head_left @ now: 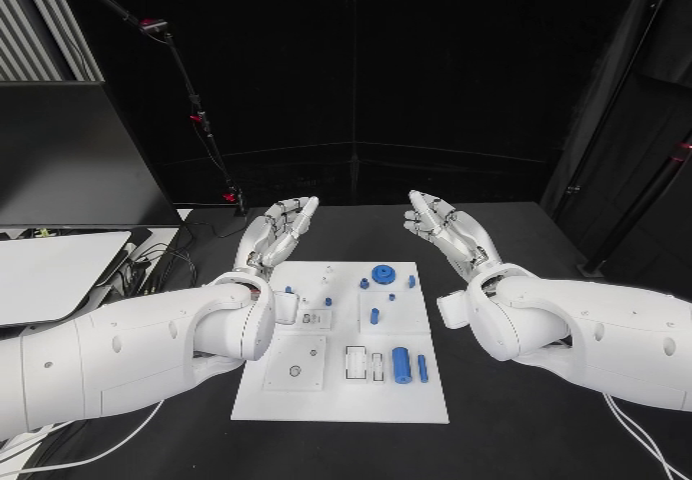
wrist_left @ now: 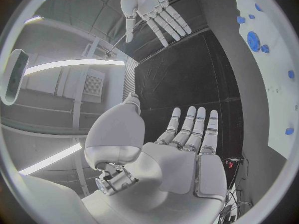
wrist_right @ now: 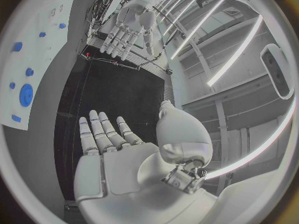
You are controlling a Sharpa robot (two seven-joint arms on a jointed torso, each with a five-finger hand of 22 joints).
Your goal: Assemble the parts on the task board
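Task board [head_left: 339, 395], a white plate, is seen lying in the lower middle of the head view on the black table [head_left: 505, 440], with the small blue parts spread over it. A blue gear-like disc [head_left: 382, 273] is seen near the board's far edge, small blue pegs [head_left: 327, 300] are scattered toward its middle, and a thick blue cylinder [head_left: 401, 364] is laid beside a thinner blue rod [head_left: 421, 368] near the lower right of the board.

Nothing is held by either robot hand. The left robot hand [head_left: 277, 232] is raised above the far left corner of the board with its fingers straight and apart, released; the right robot hand [head_left: 449, 232] is raised beyond the far right corner, likewise released and spread.

No part appears to have been taken up yet, so the task is judged to be at its start. A first part should be chosen, probably one lying loose near the lower right, and the nearer hand should be lowered onto it from above with the fingers closed across its short width, so that neighbouring pieces are not knocked.

Open table is left on both sides of the board and beyond its far edge, so room for a descent is ample. A pale panel [head_left: 51, 270] and cables [head_left: 159, 265] at the left of the frame should be kept clear of by the left arm.
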